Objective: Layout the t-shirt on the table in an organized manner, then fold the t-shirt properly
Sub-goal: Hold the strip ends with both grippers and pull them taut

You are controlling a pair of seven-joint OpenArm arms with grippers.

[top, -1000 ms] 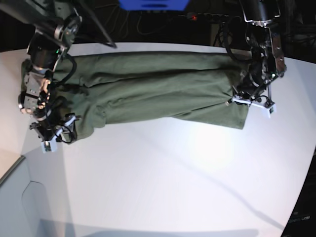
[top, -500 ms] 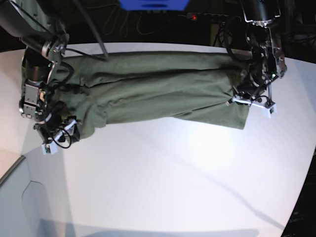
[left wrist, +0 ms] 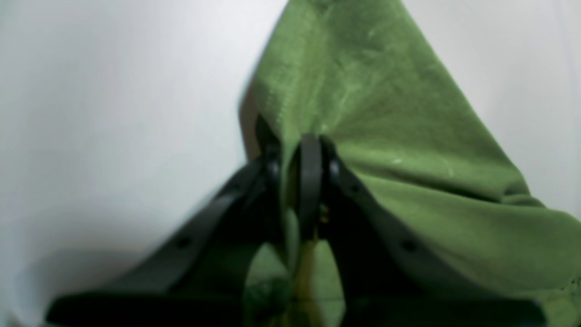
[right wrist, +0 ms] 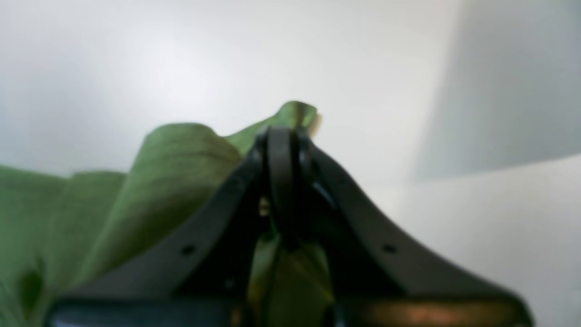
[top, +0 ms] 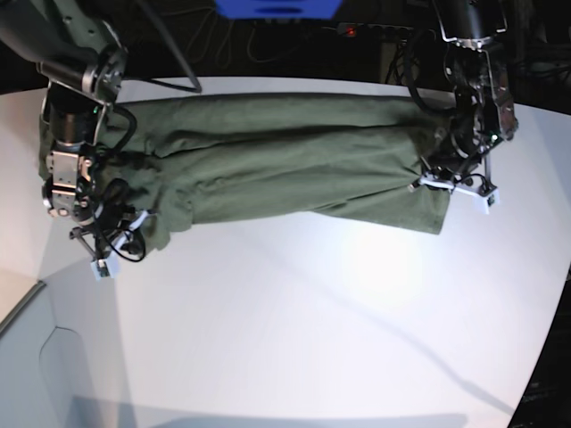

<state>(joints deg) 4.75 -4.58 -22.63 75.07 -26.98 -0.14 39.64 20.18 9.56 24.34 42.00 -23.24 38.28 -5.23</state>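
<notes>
Item: olive-green t-shirt (top: 277, 160), one piece, wrinkled, lying stretched in a long band across the far half of the white bench (top: 312, 312), its length running from the base view's left side to its right, with lengthwise folds along the cloth. Right tool (top: 114, 241), at the base view's left end of the garment: jaws brought fully together, a peak of green fabric pinched between them; in the right wrist view the tool (right wrist: 282, 150) shows the two dark fingers (right wrist: 281, 181) meeting with no gap, a small tip of t-shirt (right wrist: 172, 181) poking out just past them and more cloth bunched beneath and to one side, the bench (right wrist: 181, 54) pale and blurred behind. Left tool (top: 455, 183), at the base view's right end: jaws nearly together, clamped on the shirt's edge; in the left wrist view the tool (left wrist: 297, 159) has a thin fold of the t-shirt (left wrist: 386, 136) caught between its fingers (left wrist: 311, 181), the cloth rising from the grip in a tent-like ridge and spreading away over the bench (left wrist: 113, 113). Both wrist views are soft in focus. Near half of the bench carries a bright glare patch and faint shadows.
</notes>
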